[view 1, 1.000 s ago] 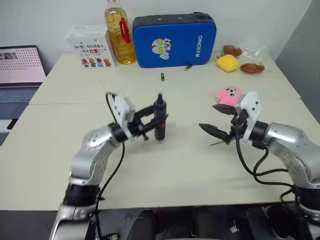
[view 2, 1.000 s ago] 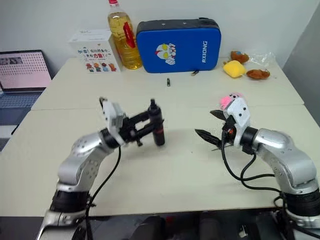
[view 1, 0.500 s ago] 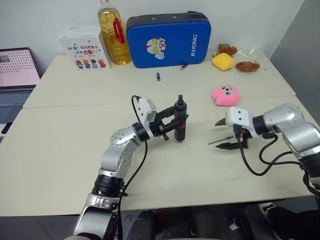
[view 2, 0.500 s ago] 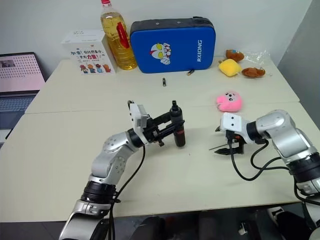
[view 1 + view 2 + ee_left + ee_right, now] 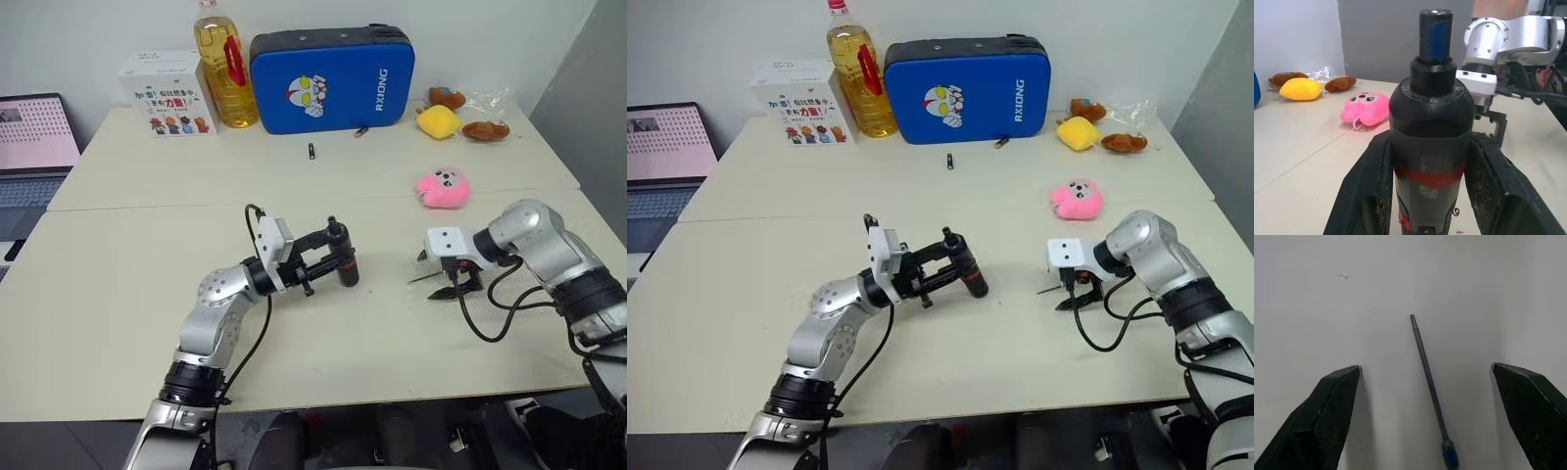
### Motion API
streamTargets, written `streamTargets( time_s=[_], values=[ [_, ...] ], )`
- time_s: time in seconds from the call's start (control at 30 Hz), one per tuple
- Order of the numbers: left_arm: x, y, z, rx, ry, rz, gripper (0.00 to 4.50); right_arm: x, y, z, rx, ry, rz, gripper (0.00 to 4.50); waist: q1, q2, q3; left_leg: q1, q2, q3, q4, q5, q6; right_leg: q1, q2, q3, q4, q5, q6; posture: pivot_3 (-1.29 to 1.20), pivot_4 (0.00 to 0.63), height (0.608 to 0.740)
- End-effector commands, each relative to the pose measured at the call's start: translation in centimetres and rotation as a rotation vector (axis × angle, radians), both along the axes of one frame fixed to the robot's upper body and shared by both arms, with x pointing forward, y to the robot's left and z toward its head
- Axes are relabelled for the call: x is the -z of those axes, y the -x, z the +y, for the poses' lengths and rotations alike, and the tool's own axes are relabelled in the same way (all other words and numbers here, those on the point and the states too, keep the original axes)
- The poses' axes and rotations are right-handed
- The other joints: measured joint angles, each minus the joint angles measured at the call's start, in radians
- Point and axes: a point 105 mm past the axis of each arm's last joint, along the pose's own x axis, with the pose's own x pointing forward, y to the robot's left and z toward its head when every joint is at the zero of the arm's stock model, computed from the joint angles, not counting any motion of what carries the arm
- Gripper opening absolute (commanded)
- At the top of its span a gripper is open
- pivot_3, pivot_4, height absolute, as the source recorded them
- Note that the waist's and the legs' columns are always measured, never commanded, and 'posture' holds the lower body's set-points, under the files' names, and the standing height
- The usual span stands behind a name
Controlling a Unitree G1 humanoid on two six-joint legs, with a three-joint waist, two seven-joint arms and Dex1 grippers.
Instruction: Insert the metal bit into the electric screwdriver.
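Two cream tables (image 5: 147, 294) are standing pushed together, a seam running across between them, with a plain white wall (image 5: 98, 29) rising behind and a grey panel (image 5: 598, 88) closing the right side. Along the far edge, a white box (image 5: 168, 80), an oil bottle (image 5: 221, 61), a blue case (image 5: 331, 76) and small plush toys (image 5: 438, 120) are sitting. A laptop (image 5: 34, 132) is glowing at the left, and a pink plush (image 5: 443, 188) is lying nearer the middle.

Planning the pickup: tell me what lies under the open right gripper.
Under the right gripper the metal bit lies flat on the bare table, between its open fingers, untouched. Nothing covers it.
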Motion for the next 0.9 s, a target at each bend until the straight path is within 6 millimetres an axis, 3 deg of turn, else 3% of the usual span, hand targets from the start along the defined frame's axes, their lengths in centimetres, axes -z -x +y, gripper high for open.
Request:
streamTargets(
  time_s=[0.03,0.53,0.9],
  values=[
    [-0.2,0.3,-0.1,0.011,-0.019,-0.018,1.69,0.1,-0.8,-0.7,-0.010,0.059,-0.015,3.77,0.000,0.000,0.000,0.000,0.000,0.000,0.000,0.000,0.000,0.000,0.000,0.000,0.000,0.000,0.000,0.00,0.150,0.740],
    [0.0,-0.8,-1.2,0.006,-0.044,-0.028,1.69,0.3,-1.3,-1.0,-0.013,0.045,0.007,0.13,0.000,0.000,0.000,0.001,0.000,0.000,0.002,0.000,0.000,0.002,0.000,0.000,0.000,0.001,0.000,0.00,0.150,0.740],
    [-0.6,-1.4,-1.0,0.020,-0.049,-0.033,1.69,-2.9,-0.2,-2.3,0.146,-0.130,-0.038,0.05,0.002,0.000,0.000,0.000,0.000,-0.001,0.003,0.000,0.000,0.001,0.000,0.000,0.000,0.002,0.000,0.00,0.150,0.740]
  ],
)
